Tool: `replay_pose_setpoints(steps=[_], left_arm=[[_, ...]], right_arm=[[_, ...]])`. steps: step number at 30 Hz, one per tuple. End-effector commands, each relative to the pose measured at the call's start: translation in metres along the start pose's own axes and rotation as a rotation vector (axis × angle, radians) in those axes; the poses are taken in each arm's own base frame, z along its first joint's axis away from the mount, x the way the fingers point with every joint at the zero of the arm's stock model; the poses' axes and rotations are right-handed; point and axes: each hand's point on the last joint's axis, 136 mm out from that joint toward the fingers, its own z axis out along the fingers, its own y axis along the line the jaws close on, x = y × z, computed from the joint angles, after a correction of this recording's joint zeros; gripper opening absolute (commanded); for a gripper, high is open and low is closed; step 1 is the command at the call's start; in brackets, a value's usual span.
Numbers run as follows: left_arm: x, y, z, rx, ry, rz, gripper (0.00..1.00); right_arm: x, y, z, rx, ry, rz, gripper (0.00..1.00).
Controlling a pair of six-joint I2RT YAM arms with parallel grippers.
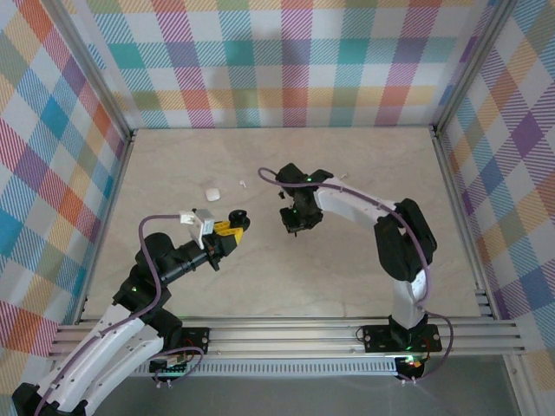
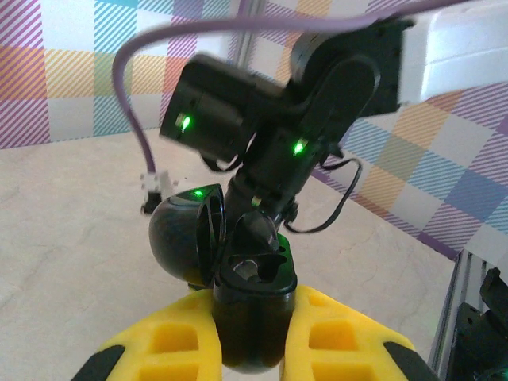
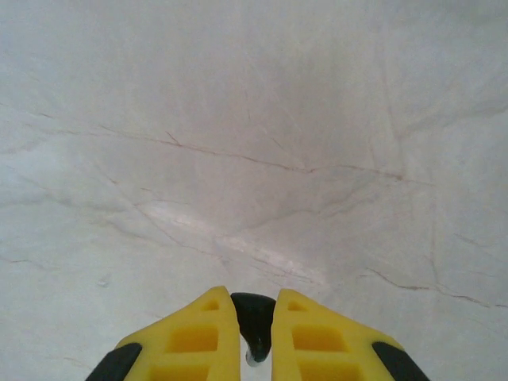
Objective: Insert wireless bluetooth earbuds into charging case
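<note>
Left wrist: grips open charging case (image 2: 255,266) in left gripper (image 2: 254,325) | right wrist: pinches 1 black earbud (image 3: 255,319) in right gripper (image 3: 255,305)

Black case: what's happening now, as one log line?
left claw: shut on black case, lid open | right claw: shut on black earbud

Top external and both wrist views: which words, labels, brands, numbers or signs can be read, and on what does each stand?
No text can be read.
The black charging case, open in the left gripper: no print visible.
The black earbud in the right gripper: no marking visible.
The white object on the table: too small to tell.
The green lights on the right arm: plain lights, no sign.
</note>
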Motion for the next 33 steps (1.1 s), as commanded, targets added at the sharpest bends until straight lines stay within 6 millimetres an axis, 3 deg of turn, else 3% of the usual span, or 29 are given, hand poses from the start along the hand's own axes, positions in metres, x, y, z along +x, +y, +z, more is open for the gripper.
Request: replay_pose_setpoints(steps=[1,11,16,21,26,30,33], left_arm=[[-0.015,-0.012,-0.002,0.046,-0.044,0.072,0.00],[-0.002,-0.001,0.007,0.007,0.037,0.118,0.00],[0.002,0.000,0.017,0.037,-0.011,0.092,0.00],[0.000,0.009,0.021,-0.004,-0.039,0.074,0.00],[0.013,0.004,0.031,0.049,0.058,0.085,0.00],[0.015,-0.003,0.039,0.114,0.039,0.107,0.00],[0.015,-0.009,0.046,0.168,0.031,0.133,0.00]], right_arm=[[-0.011,0.005,-0.025,-0.037,-0.082,0.005,0.03],[-0.023,0.016,-0.101,-0.107,-0.300,-0.042,0.02],[-0.027,0.024,-0.145,-0.164,-0.446,-0.082,0.02],[-0.024,0.031,-0.173,-0.216,-0.531,-0.112,0.01],[-0.022,0.051,-0.207,-0.334,-0.640,-0.189,0.01],[-0.019,0.072,-0.234,-0.454,-0.725,-0.283,0.00],[-0.018,0.079,-0.243,-0.478,-0.766,-0.326,0.00]])
